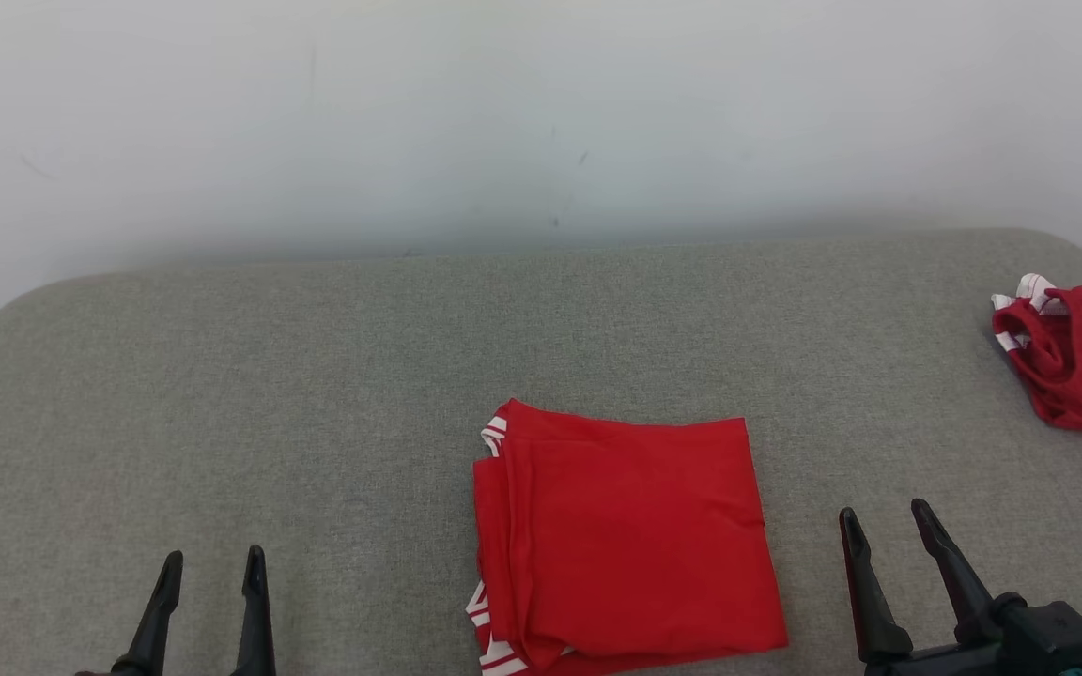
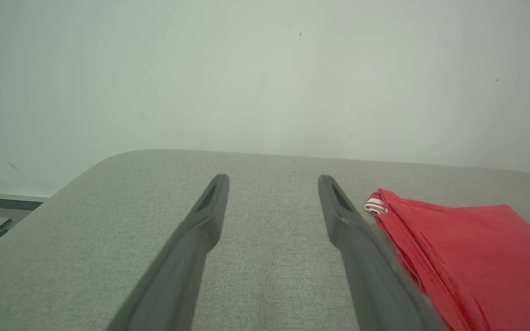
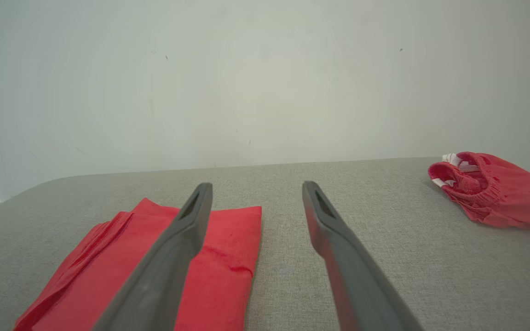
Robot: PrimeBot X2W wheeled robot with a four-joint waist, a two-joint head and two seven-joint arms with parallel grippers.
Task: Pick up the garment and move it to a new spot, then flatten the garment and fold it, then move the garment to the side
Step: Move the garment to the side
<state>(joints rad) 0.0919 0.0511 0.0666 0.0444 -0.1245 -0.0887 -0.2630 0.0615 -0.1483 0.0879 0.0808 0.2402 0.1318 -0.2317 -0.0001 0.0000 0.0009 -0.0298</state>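
The folded red garment (image 1: 626, 545) lies flat at the near middle of the grey bench (image 1: 222, 376), long axis running near to far, striped hems along its left edge. It sits between both released pincers, just left of the right pincer (image 1: 882, 512) and well apart from the left pincer (image 1: 213, 556). The right arm seems better placed for the sideways move.

Soft even light, blurred foreground
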